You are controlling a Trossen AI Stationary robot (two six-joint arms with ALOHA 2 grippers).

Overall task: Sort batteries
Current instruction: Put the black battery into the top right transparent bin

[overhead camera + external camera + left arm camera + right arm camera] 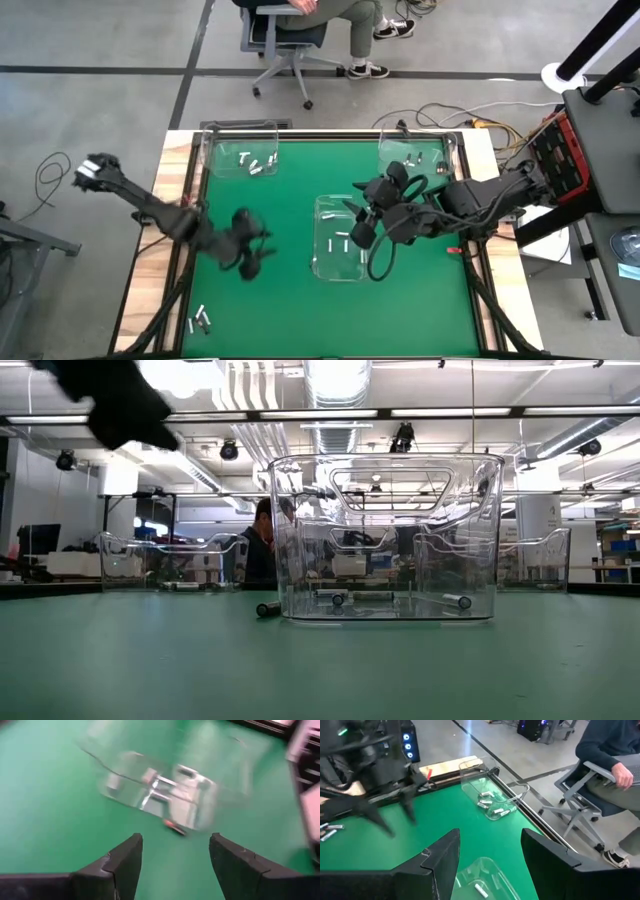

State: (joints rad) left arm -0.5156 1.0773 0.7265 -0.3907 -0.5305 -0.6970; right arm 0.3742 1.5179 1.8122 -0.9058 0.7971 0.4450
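Mid-Table, an Open Claw Nears a Stray Battery

Beside the centre bin [340,238], one battery [174,828] lies loose on the green mat, apparently crosswise ahead of the left gripper [250,250], jaws parted and empty. The right gripper [362,228], also open, hovers over the bin.

Green table mat [290,310], three clear plastic bins [340,262], seated person [610,750] on office chair [285,45]

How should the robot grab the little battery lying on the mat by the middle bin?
Pinch the battery across its round middle, coming straight down from above. It lies flat on the mat, and the clear bin's wall beside it may block a sideways reach. The open left gripper hovers nearest.
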